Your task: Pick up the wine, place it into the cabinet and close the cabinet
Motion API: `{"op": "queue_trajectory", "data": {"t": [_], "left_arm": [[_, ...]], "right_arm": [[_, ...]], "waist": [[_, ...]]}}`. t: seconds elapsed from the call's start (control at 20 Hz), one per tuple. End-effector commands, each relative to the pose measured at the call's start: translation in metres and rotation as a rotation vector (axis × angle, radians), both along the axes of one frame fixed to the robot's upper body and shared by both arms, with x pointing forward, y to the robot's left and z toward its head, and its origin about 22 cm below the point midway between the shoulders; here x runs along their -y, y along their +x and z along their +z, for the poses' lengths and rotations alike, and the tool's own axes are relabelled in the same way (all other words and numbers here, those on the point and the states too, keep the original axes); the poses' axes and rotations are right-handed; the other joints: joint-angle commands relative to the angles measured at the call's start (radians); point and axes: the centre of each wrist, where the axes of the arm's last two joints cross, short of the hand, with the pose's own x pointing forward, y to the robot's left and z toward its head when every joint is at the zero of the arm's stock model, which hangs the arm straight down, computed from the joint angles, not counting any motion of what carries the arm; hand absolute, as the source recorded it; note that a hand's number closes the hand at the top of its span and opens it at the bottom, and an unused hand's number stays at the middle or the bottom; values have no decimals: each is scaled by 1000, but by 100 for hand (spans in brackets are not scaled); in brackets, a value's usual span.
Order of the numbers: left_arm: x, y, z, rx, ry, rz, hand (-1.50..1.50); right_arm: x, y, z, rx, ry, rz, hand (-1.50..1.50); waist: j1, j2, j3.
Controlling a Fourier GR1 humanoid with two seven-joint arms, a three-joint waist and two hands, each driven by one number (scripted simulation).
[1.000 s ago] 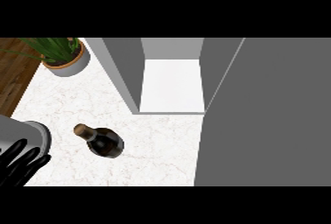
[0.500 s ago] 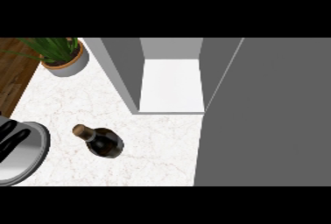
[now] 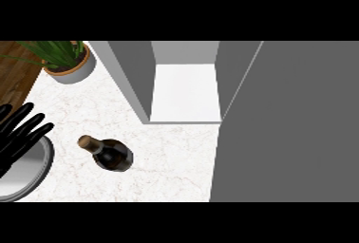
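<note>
On the white marbled surface (image 3: 175, 161), the wine (image 3: 111, 154) sits toward the left, a dark bottle with a brown-capped neck pointing up and to the left in the head view. From this steep angle it appears to stand upright, though that is hard to confirm. Nothing touches it.

At the view's left edge, the left hand (image 3: 20, 135) shows with its black fingers straight and spread, pointing upward in the view and holding nothing. It lies near the bottle's neck but apart from it, with bare surface between them. Below the hand, the grey forearm (image 3: 28, 168) comes in from the lower left corner.

Up and to the right of the bottle, the cabinet (image 3: 129, 76) stands open, with grey walls on either side of a white inner floor. Its front edge lies well apart from the bottle. The cabinet door (image 3: 294, 123) fills the right side of the view as a broad grey panel, swung outward over the surface.

At the upper left, a potted plant (image 3: 69, 64) with long green leaves stands in a pale round pot just beside the cabinet's left wall. A strip of brown wood (image 3: 14, 71) borders the surface there.
</note>
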Motion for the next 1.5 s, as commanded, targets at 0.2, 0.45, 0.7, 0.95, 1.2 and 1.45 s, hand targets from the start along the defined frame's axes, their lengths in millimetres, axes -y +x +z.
{"op": "queue_trajectory", "data": {"t": [0.2,0.45,0.7,0.95,1.2,1.45], "left_arm": [[0,8,-29,-58,62,-19,-150],[-4,20,-64,-80,56,-19,-150],[6,38,-94,-65,60,23,-150],[13,54,-117,-67,77,31,-150],[12,67,-130,-63,61,46,-150],[-12,60,-139,-70,87,51,-150]], "right_arm": [[1,-19,18,17,33,33,-150],[7,-33,25,27,49,49,-150],[5,-22,13,35,36,63,-150],[-2,-11,25,40,51,52,-150],[-3,-31,27,37,35,65,-150],[-5,-30,27,36,59,45,-150]], "waist": [[7,-1,0],[1,-1,-1],[-3,0,0],[-1,2,-1],[-4,0,-1],[1,-1,-1]]}}
